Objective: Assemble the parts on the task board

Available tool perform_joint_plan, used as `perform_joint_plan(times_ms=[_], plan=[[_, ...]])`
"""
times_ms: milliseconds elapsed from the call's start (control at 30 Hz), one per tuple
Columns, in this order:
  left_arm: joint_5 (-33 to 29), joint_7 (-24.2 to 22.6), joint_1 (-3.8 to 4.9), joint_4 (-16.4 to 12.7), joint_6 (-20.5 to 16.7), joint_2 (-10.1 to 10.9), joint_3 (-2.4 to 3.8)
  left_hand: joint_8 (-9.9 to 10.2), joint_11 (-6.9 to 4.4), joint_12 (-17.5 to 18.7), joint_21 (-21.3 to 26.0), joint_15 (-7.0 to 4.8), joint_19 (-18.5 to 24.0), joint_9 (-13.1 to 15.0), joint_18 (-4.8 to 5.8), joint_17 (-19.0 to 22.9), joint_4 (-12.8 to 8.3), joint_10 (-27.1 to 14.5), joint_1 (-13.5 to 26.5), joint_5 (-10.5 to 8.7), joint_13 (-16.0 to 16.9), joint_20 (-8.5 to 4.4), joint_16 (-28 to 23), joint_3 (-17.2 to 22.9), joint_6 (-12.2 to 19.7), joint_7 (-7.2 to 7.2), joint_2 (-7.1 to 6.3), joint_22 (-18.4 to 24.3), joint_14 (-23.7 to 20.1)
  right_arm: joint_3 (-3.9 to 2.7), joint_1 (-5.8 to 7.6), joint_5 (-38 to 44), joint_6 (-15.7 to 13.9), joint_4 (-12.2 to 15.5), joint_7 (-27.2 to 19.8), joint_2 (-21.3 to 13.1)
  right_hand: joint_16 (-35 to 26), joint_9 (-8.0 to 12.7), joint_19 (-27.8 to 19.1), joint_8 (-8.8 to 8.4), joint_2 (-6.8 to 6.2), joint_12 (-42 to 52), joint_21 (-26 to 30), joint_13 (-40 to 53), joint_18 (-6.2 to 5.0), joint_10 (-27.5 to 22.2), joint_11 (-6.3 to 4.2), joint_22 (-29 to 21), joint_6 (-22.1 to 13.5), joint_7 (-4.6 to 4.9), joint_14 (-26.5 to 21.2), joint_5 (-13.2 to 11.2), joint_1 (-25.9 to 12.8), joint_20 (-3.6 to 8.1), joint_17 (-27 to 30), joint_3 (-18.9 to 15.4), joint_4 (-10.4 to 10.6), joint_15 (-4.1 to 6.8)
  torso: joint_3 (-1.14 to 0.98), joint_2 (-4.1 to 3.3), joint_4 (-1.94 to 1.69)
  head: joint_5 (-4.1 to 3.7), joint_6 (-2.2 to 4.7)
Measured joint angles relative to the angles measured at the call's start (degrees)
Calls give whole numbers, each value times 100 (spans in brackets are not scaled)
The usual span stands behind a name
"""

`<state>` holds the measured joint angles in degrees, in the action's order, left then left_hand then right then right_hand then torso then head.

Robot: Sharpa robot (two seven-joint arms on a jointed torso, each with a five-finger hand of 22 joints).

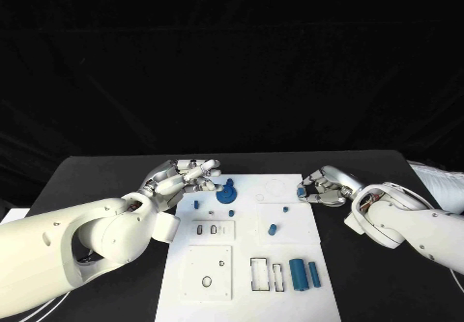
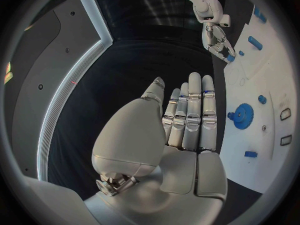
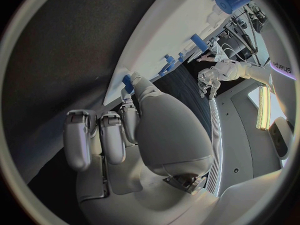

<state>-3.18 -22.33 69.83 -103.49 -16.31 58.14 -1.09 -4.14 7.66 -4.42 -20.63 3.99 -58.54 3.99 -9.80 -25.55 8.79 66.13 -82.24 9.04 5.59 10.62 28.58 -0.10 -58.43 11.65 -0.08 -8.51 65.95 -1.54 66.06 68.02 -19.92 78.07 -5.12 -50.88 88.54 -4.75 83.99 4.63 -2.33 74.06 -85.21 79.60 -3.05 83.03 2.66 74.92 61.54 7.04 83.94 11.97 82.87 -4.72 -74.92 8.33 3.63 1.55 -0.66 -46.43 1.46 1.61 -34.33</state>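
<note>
Left hand (image 1: 184, 176) empty, fingers straight and apart, just beside blue gear (image 1: 228, 194) on task board (image 1: 290, 231). Right hand (image 1: 324, 188) curled at board's far edge, apparently pinching small blue part (image 3: 127, 81).

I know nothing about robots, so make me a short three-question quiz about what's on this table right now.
1. True or false: the blue gear sits at the far end of the task board, near the left hand.
2. Which hand has its fingers stretched out, holding nothing?
A. the left hand
B. the right hand
C. both
3. Fill in: the two blue cylinders lie at the board's ____ end, the end closest to the robot.

Key
1. True.
2. A. The left wrist view shows open fingers; the right hand's fingers are curled at the board's far right edge, and whether they pinch anything cannot be told.
3. near.
</note>
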Motion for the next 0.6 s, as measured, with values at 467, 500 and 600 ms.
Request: perform_joint_plan(times_ms=[467,500,600], plan=[[0,9,0,0,0,1,0,0,0,0,0,0,0,0,0,-4,0,0,0,0,-1,0,0,0,0,0,0,0,0,-1,-4,23,12,-18,8,39,0,-5,1,0,23,30,-22,5,-1,19,-20,-1,31,9,10,-54,-24,43,1,24,-23,10,-1,1,-3,-5,-14],[0,10,0,0,0,2,0,0,0,0,0,0,0,0,0,-5,0,0,0,0,-1,0,0,0,0,0,0,0,0,-1,-4,24,13,-18,10,41,0,-5,1,0,23,36,-22,5,-1,19,-20,-1,32,9,10,-54,-24,43,1,24,-23,10,-1,1,-3,-5,-15],[0,13,0,0,-1,3,0,0,21,0,0,0,0,0,0,-4,0,-21,0,0,-1,0,0,0,0,0,0,0,0,-1,-5,28,17,-23,15,47,0,-5,1,0,23,44,-22,5,-1,19,-20,-1,31,9,10,-54,-24,43,1,24,-23,10,-1,1,-3,1,-19]])
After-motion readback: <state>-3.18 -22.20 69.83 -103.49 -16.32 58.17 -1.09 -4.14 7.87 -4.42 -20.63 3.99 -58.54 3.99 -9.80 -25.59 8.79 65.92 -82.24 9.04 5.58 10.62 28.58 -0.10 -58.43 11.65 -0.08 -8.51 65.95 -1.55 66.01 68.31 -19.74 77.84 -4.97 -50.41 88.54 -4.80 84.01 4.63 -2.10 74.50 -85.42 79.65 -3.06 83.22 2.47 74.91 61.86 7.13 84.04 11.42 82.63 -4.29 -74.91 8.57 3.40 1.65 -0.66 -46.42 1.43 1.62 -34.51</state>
